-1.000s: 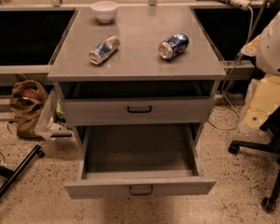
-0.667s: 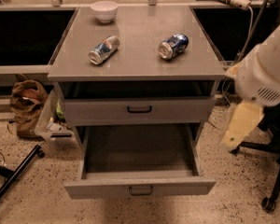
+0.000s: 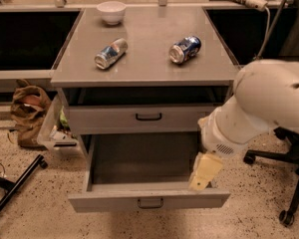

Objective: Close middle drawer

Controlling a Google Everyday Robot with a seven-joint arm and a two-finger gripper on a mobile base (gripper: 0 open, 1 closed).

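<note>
The middle drawer [image 3: 114,201] is pulled far out of the grey cabinet, its flat grey front toward me with a small loop handle [image 3: 150,203] and an empty deep tray [image 3: 139,158]. The top drawer [image 3: 109,117] above it, with a black handle [image 3: 148,116], stands slightly out. My white arm [image 3: 259,108] comes in from the right. My gripper [image 3: 203,173], cream-coloured, hangs over the right front corner of the middle drawer's tray, just behind its front panel.
Two cans [image 3: 110,53] [image 3: 185,49] lie on the cabinet top [image 3: 144,68], with a white bowl [image 3: 111,11] at the back. A brown bag [image 3: 27,111] and a plastic bin [image 3: 52,133] stand at the left, with a black stand leg [image 3: 15,185]. An office chair base [image 3: 289,183] is at the right.
My arm has swung in from the right and downward. The gripper has moved from beside the cabinet to over the middle drawer's right front corner. The drawers have not moved.
</note>
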